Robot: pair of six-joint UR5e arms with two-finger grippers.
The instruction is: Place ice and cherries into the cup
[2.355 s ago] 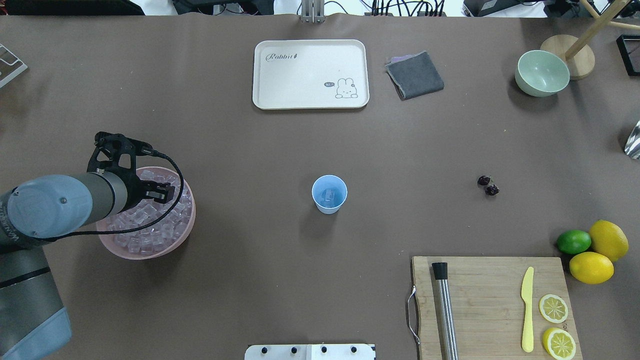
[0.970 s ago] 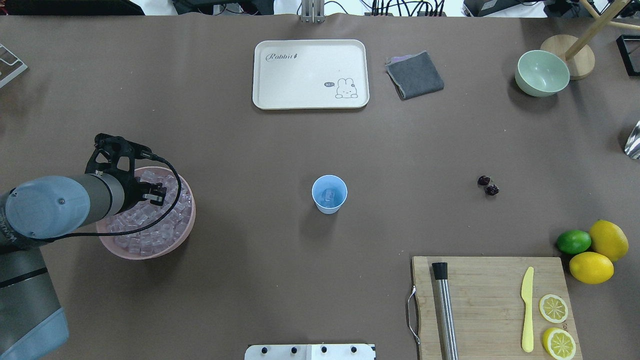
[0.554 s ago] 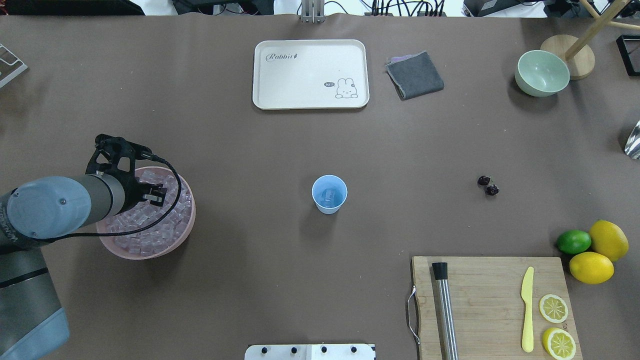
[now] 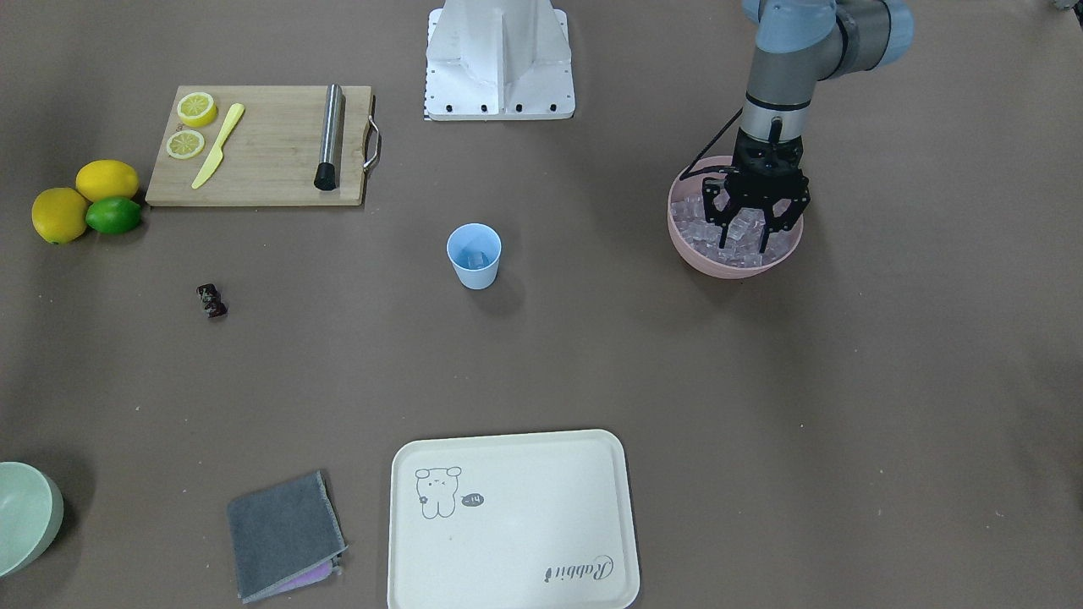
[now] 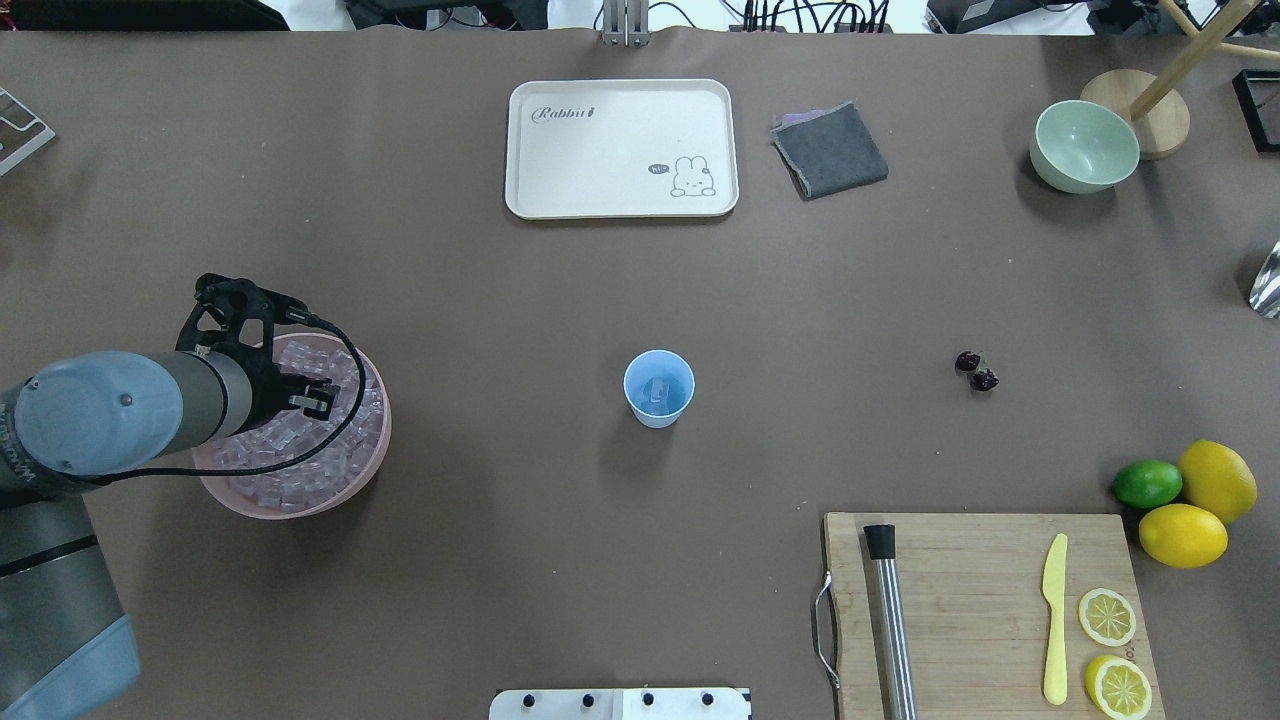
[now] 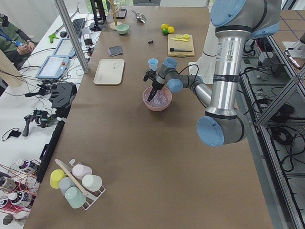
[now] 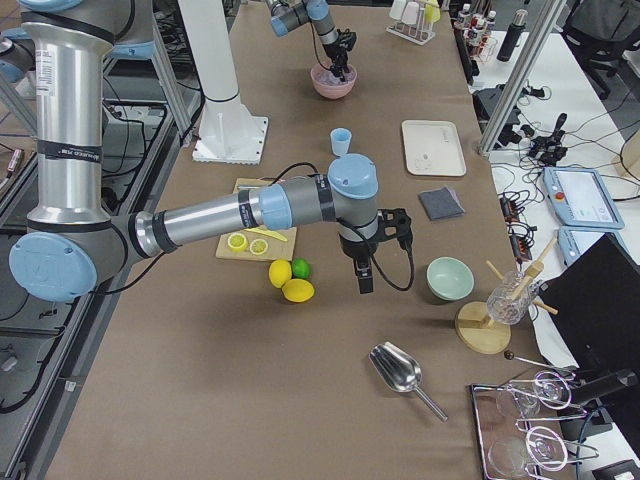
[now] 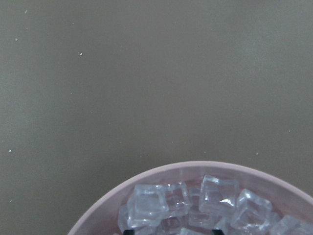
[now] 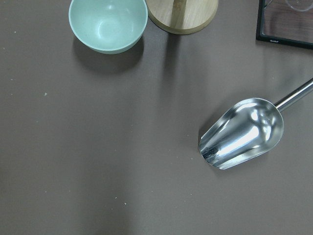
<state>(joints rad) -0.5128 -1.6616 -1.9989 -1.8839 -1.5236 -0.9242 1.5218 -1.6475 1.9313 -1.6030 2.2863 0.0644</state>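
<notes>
The light blue cup stands mid-table with one clear cube inside. Loose ice fills a pink bowl at the table's left. My left gripper points down into that bowl, partly open, its fingers spread among the top cubes. Two dark cherries lie together on the table right of the cup. My right gripper shows only in the exterior right view, hanging over the far right of the table; it is open.
At the back are a cream tray, a folded grey cloth and a pale green bowl. A cutting board with a metal bar, a yellow knife and lemon slices sits front right, beside two lemons and a lime. A metal scoop lies far right.
My left gripper has shifted slightly over the pink bowl, a little left and then toward the robot, partly closing among the ice. Nothing else has moved.
</notes>
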